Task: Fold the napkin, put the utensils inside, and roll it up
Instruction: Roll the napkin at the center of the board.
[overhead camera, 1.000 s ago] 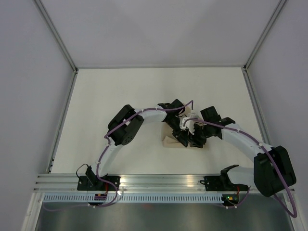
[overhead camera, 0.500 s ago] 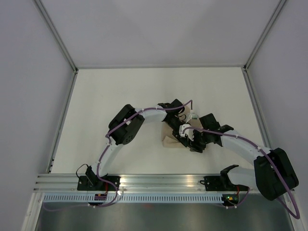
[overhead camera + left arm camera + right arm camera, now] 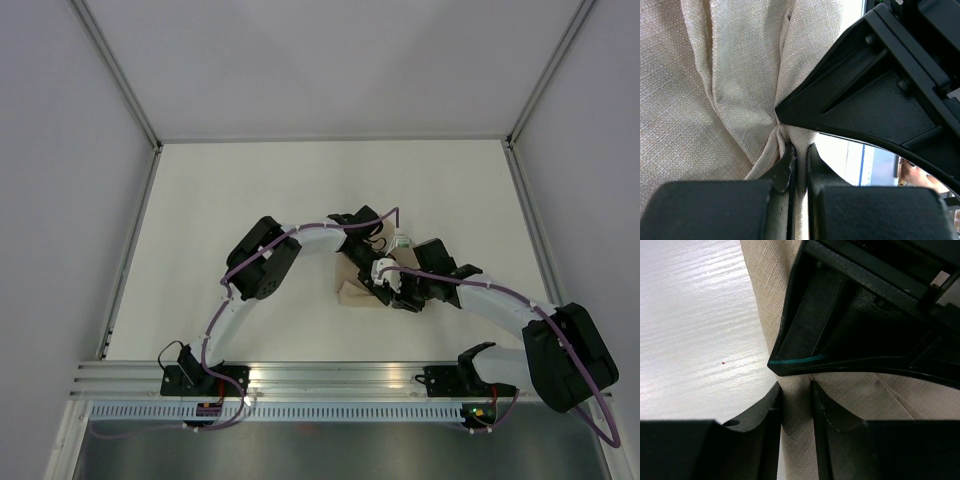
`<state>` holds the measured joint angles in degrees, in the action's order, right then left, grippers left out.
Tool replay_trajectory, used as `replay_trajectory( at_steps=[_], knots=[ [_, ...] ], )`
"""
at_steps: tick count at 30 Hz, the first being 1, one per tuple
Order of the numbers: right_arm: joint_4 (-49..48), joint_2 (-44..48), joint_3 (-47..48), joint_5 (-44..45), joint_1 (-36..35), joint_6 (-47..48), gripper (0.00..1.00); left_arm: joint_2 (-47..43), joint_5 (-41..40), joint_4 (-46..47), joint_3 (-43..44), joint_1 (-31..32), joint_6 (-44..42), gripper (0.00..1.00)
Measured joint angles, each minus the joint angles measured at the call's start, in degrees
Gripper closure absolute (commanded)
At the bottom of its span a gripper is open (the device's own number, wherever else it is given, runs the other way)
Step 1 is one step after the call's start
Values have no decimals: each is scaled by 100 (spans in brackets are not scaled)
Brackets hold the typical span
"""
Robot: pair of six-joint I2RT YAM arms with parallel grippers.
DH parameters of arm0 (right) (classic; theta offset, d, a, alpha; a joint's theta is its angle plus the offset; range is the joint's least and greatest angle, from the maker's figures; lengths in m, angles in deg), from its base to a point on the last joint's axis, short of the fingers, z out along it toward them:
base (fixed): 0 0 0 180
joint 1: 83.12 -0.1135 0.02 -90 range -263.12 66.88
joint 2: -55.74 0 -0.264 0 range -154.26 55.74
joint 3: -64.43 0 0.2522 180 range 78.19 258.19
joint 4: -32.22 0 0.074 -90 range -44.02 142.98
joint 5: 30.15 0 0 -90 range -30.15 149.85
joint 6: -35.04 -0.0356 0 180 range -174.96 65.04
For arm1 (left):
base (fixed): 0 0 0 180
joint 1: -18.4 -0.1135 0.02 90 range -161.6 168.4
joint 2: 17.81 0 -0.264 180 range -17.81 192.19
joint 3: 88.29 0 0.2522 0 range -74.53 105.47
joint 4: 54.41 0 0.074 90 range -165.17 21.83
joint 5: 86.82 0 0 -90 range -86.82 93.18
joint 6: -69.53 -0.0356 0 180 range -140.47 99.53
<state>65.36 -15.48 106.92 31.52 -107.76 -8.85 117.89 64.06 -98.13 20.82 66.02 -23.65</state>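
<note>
The beige napkin lies nearly flat, with a corner folded over, at the table's middle, mostly under both grippers. My left gripper comes in from the far side. In the left wrist view it is shut on a thin upright fold of the napkin. My right gripper comes in from the right. In the right wrist view it is closing on a fold of the napkin, right under the left gripper's black body. The two grippers touch tip to tip. The knife is hidden.
The white table has a metal frame round it, with a post line at the left and right. The arm bases sit on the rail at the near edge. Bare table shows in the right wrist view.
My right gripper has come down to the napkin. The left arm has barely moved. The napkin stays in place.
</note>
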Motion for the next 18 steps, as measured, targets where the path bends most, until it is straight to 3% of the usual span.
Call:
replay_trajectory(
  at_steps=[4,10,18],
  knots=[
    [-15,-13,-11,-4,0,-7,80,44,79,-17,33,-15,2,90],
    [44,-221,127,-70,0,2,95,52,94,66,-20,-68,173,70],
    [57,-693,439,-339,4,28,99,-282,28,826,-658,-323,861,66]
  ],
)
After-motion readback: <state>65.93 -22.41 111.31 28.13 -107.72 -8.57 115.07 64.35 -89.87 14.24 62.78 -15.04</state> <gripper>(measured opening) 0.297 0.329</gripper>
